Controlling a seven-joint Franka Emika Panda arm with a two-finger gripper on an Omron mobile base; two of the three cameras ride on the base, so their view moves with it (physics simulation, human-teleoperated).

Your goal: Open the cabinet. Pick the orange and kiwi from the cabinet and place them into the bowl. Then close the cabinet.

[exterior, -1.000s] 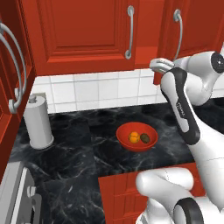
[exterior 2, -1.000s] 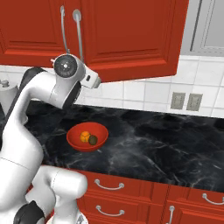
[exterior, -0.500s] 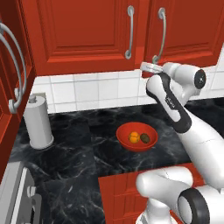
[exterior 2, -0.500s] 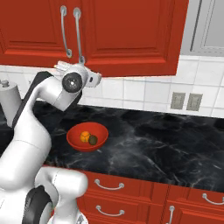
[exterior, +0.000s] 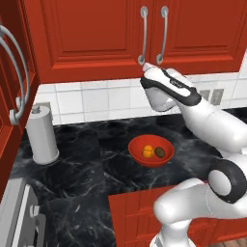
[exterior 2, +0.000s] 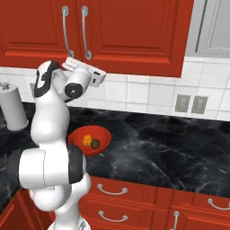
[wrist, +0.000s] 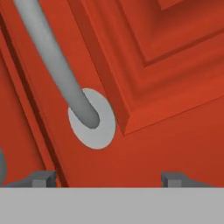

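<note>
The red cabinet (exterior: 96, 34) hangs over the counter, and both of its doors look shut, handles side by side. My gripper (exterior: 144, 66) is raised to the doors' lower edge, by the bottom ends of the handles. In the hand view my gripper (wrist: 108, 178) is open and empty, fingertips close to the door face (wrist: 175, 65). A silver handle (wrist: 52, 57) ends in its round mount just above them. On the counter below, the red bowl (exterior: 150, 149) holds the orange (exterior: 148, 151) and the kiwi (exterior: 159, 153). The right base view shows my gripper (exterior 2: 66, 62), bowl (exterior 2: 90, 140), orange (exterior 2: 86, 139) and kiwi (exterior 2: 95, 143).
A paper towel roll (exterior: 42, 135) stands at the back left of the black marble counter (exterior: 87, 173). Another red door with curved handles (exterior: 14, 72) juts in at the far left. Wall outlets (exterior 2: 191, 103) sit on the white tiles. A low red unit (exterior: 140, 212) is near the base.
The arm swung left toward the cabinet front. The right door's handle moved in beside the left one as that door swung shut. The jaws narrowed slightly.
</note>
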